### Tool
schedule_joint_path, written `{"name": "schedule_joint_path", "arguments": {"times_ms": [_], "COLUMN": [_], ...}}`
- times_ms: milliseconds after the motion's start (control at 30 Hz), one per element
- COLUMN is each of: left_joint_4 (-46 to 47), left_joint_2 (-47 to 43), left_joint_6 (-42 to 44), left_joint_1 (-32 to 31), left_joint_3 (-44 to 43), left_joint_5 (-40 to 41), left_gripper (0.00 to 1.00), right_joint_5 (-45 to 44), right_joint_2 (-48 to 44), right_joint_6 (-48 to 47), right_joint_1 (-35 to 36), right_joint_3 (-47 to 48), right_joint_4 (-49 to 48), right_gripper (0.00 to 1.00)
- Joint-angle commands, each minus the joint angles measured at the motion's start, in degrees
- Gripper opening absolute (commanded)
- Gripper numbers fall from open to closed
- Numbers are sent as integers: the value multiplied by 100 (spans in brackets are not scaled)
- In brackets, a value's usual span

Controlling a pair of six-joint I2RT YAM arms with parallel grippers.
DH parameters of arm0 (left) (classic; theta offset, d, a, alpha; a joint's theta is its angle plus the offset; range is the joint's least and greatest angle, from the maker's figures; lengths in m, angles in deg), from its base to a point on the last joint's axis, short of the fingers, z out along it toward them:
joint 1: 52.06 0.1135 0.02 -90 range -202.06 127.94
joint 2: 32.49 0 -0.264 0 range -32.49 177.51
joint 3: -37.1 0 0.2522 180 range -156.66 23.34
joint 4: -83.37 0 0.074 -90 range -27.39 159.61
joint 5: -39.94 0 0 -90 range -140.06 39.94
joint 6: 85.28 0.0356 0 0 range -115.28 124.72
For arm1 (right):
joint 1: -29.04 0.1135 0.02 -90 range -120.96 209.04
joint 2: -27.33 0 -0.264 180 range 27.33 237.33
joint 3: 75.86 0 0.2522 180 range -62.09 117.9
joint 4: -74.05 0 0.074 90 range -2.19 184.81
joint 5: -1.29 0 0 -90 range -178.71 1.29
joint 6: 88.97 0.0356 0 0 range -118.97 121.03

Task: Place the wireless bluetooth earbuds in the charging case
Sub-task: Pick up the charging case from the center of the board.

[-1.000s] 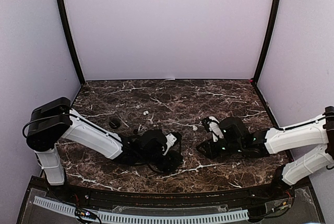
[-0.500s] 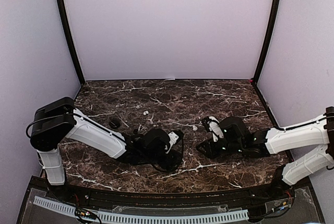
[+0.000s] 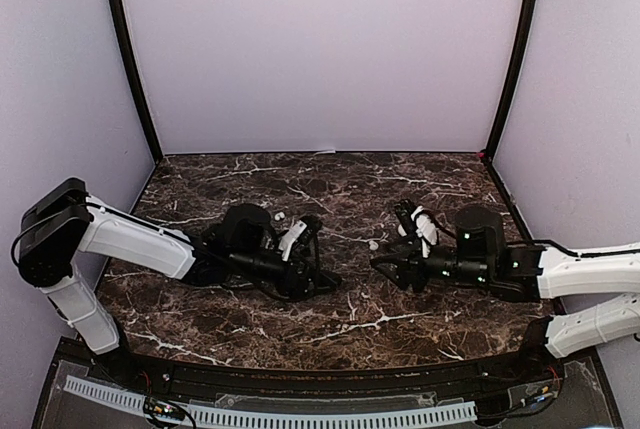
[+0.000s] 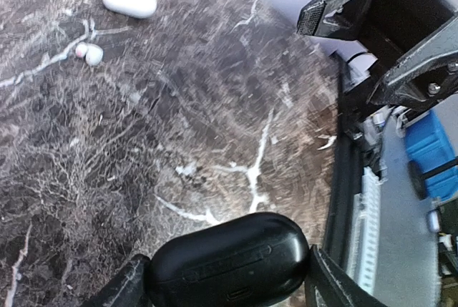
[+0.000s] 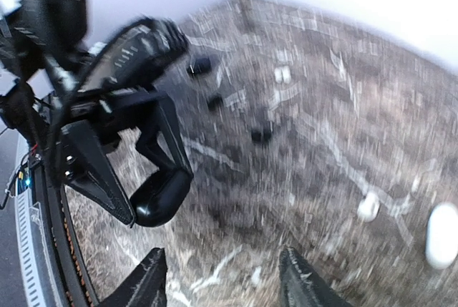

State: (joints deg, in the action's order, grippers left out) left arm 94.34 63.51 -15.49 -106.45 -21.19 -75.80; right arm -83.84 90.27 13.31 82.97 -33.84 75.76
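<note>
Both arms have repositioned: left end effector (image 4: 229,289) clamped on the closed black charging case (image 4: 229,257), right end effector (image 5: 225,282) apart and empty, so earbuds (image 4: 89,53) lie loose on the tabletop (image 4: 186,142).

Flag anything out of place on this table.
Earbuds lie scattered loose on the marble table: two white earbuds beside the white case, and what look like black earbuds further off. The black case, apparently closed, sits clamped in the left gripper.
</note>
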Motion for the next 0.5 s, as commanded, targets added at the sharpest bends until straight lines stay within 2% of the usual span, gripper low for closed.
{"name": "schedule_joint_path", "arguments": {"times_ms": [0,67,167,267,467], "left_joint_4": [333,280,265,269,277], "left_joint_2": [-456,-562,-711,-822,-778], "left_joint_6": [-164,-155,-133,-102,-18], "left_joint_1": [148,202,250,300,330], "left_joint_3": [174,194,261,314,265], "left_joint_5": [-1247,-1361,-1449,-1536,-1779], "left_gripper": [65,65,65,65,65], "right_joint_5": [195,473,342,567,1390], "right_joint_2": [-448,-591,-715,-691,-85], "right_joint_6": [-1094,-1638,-2098,-2478,-3455], "right_joint_1": [-23,-22,-23,-23,21], "right_joint_3": [-452,-809,-1102,-999,-671], "right_joint_4": [-1373,-2015,-2700,-2573,-2440], "right_gripper": [56,60,61,65,64]}}
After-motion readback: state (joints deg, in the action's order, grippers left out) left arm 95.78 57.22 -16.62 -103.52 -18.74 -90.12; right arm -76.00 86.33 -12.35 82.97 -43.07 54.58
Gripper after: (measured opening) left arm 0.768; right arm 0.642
